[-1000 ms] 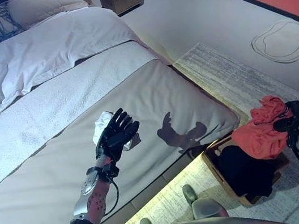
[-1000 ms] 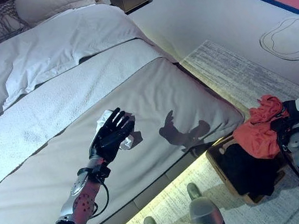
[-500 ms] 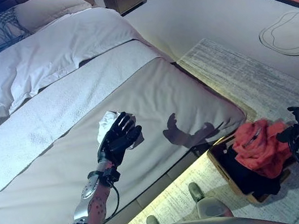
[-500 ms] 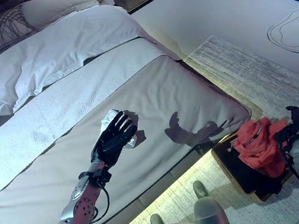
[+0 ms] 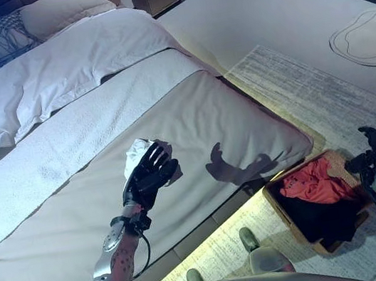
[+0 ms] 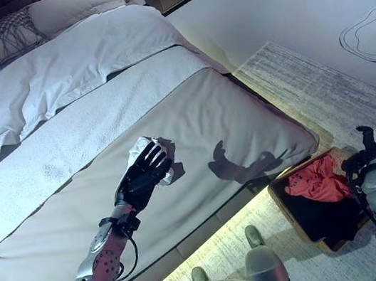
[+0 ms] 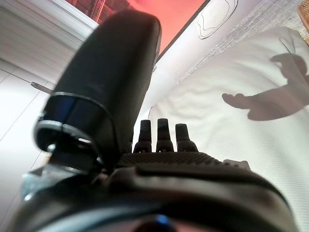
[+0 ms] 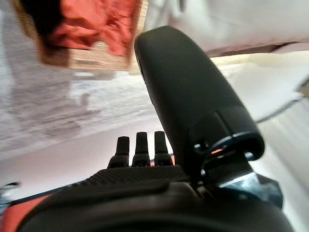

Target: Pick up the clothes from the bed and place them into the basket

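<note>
1. A crumpled white cloth (image 5: 137, 153) lay on the grey cover of the bed (image 5: 192, 122), near its near edge, with no clear long axis.
2. The left hand (image 5: 150, 175) was over the cloth's near side with its fingers spread and fairly straight; most of the cloth was hidden behind it, and whether they touched could not be told.
3. A red garment (image 6: 314, 180) lay bunched in the basket (image 6: 279, 201) on the floor at the right, on top of dark clothes (image 5: 316, 216).
4. The right hand (image 6: 373, 145) was just right of the basket, fingers straight and holding nothing.
5. The basket's far right side was in view, just left of the right hand.
</note>
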Controlling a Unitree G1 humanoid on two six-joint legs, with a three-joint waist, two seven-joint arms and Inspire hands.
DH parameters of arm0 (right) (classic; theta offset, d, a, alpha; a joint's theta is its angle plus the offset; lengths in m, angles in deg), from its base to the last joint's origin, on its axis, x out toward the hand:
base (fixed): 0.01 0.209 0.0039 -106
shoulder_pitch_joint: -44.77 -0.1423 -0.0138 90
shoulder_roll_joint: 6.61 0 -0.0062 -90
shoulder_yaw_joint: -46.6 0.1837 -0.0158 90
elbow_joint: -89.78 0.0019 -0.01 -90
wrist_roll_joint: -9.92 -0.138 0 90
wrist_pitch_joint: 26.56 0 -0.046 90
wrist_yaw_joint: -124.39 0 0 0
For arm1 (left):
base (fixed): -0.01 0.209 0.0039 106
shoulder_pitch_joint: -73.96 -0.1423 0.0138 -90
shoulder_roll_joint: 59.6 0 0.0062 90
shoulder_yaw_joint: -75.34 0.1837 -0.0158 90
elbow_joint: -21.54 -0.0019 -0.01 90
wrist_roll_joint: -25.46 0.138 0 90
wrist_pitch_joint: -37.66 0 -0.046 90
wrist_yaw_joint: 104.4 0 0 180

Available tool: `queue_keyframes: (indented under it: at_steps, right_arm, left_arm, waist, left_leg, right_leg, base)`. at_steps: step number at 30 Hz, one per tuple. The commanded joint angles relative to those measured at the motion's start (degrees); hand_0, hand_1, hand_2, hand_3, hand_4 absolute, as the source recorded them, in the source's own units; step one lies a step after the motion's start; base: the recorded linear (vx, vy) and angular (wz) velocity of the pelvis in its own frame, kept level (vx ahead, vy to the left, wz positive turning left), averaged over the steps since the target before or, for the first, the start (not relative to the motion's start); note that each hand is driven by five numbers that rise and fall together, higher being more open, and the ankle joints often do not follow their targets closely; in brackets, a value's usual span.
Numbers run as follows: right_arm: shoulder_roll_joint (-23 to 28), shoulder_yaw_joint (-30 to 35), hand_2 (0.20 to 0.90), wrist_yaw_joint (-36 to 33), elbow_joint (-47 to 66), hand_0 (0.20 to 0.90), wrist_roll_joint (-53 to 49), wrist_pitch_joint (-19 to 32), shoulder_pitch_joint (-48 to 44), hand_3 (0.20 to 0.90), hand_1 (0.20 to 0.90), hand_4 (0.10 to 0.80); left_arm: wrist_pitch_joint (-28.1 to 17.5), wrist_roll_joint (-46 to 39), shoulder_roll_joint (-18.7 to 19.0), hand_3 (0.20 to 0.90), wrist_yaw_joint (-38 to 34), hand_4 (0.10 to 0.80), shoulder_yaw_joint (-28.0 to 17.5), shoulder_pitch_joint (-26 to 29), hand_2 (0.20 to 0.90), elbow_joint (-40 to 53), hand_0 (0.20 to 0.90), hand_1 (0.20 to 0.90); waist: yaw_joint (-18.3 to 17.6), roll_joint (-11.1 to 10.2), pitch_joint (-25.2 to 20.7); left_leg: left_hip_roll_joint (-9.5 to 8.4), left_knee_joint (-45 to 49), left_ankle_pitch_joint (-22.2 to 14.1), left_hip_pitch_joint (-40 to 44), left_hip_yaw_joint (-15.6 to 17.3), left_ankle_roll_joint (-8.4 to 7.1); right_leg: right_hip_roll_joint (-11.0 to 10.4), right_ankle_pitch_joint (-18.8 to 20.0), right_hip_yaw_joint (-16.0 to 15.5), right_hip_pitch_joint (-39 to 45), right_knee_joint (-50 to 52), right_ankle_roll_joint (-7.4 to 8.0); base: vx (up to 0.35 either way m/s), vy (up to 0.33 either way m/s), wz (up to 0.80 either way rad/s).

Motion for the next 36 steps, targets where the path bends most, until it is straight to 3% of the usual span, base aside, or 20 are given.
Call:
queue_keyframes:
  at_steps: [1, 10, 18, 25, 28, 30, 35, 36]
  right_arm:
    - [3.8, -0.9, 0.9, -4.6, 9.4, 0.9, 5.8, 2.9, -9.4, 0.9, 0.9, 0.8]
    - [2.5, -12.3, 0.9, -3.6, 13.5, 0.9, 9.3, -0.4, -24.3, 0.9, 0.9, 0.8]
    - [3.9, -20.8, 0.9, -1.7, 7.9, 0.9, 7.4, 0.3, -35.3, 0.9, 0.9, 0.8]
    - [6.0, -29.9, 0.9, -3.2, -0.1, 0.9, 6.5, -0.4, -47.8, 0.9, 0.9, 0.8]
    - [5.5, -33.6, 0.9, -4.4, -5.6, 0.9, 4.8, -1.4, -53.6, 0.9, 0.9, 0.8]
    - [4.8, -35.8, 0.9, -4.2, -7.7, 0.9, 4.1, -3.0, -56.6, 0.9, 0.9, 0.8]
    - [3.6, -39.0, 0.9, -4.2, -13.0, 0.9, 3.0, -4.3, -61.2, 0.9, 0.9, 0.8]
    - [2.9, -39.4, 0.9, -4.0, -14.7, 0.9, 3.1, -4.3, -61.6, 0.9, 0.9, 0.8]
  left_arm:
    - [-6.3, 1.1, 0.4, 0.9, 0.4, 0.8, -1.9, 2.5, 0.9, 3.0, 0.9, 0.9]
    - [-9.5, 11.4, 2.2, 0.9, -4.3, 0.8, -2.2, 3.7, 0.9, 3.3, 0.9, 0.9]
    - [-7.8, 12.6, 5.1, 0.9, -4.7, 0.8, -2.2, 3.2, 0.9, 2.1, 0.9, 0.9]
    - [-12.3, 15.9, 8.0, 0.9, -7.4, 0.8, 0.5, 3.9, 0.9, 4.1, 0.9, 0.9]
    - [-15.5, 28.0, 10.5, 0.9, -14.8, 0.8, 2.6, 5.3, 0.9, 5.1, 0.9, 0.9]
    - [-15.2, 29.9, 13.1, 0.9, -17.8, 0.8, 3.3, 5.6, 0.9, 6.1, 0.9, 0.9]
    - [-16.2, 27.6, 14.6, 0.9, -19.2, 0.8, 3.1, 4.9, 0.9, 7.6, 0.9, 0.9]
    - [-16.5, 27.2, 14.8, 0.9, -19.4, 0.8, 3.6, 4.3, 0.9, 8.2, 0.9, 0.9]
  waist:
    - [3.2, -3.9, -0.8]
    - [9.7, -4.9, 1.7]
    - [15.7, -4.8, 6.5]
    - [20.9, -2.3, 15.5]
    - [22.8, -1.5, 18.7]
    - [24.2, -1.5, 18.8]
    - [26.3, -0.9, 18.8]
    - [26.9, -0.6, 18.8]
  left_leg:
    - [-0.16, 4.2, -6.2, -2.1, -4.8, 0.24]
    - [-0.86, 5.6, -4.9, -5.7, -11.1, -0.49]
    - [-1.65, 8.9, -3.8, -10.8, -16.0, -1.01]
    - [-4.47, 16.4, -3.2, -21.4, -20.5, -0.84]
    - [-5.96, 19.8, -3.3, -25.8, -22.3, -0.18]
    - [-6.51, 21.5, -3.6, -29.4, -23.1, 0.12]
    - [-7.91, 24.0, -3.3, -36.5, -24.4, 0.68]
    - [-7.92, 24.9, -4.9, -36.6, -24.7, 0.71]
  right_leg:
    - [-0.2, -3.3, -2.4, 0.1, 3.2, -0.49]
    - [-1.7, -5.2, -8.0, 0.1, 4.6, -1.91]
    - [-3.4, -7.9, -14.4, -2.0, 9.4, -3.04]
    - [-4.7, -10.3, -19.4, -9.7, 16.9, -4.64]
    - [-5.6, -10.7, -20.7, -13.3, 20.0, -4.72]
    - [-5.5, -11.2, -21.7, -16.6, 21.8, -4.93]
    - [-5.3, -11.8, -23.6, -22.7, 24.6, -5.36]
    - [-5.0, -13.4, -23.3, -23.0, 25.8, -5.19]
  base:
    - [0.043, 0.01, 0.17]
    - [0.01, 0.0, 0.35]
    - [0.027, 0.029, 0.48]
    - [-0.11, 0.055, 0.4]
    - [-0.09, -0.021, 0.34]
    - [-0.025, -0.055, 0.41]
    - [-0.016, -0.051, 0.24]
    - [0.048, -0.05, 0.24]
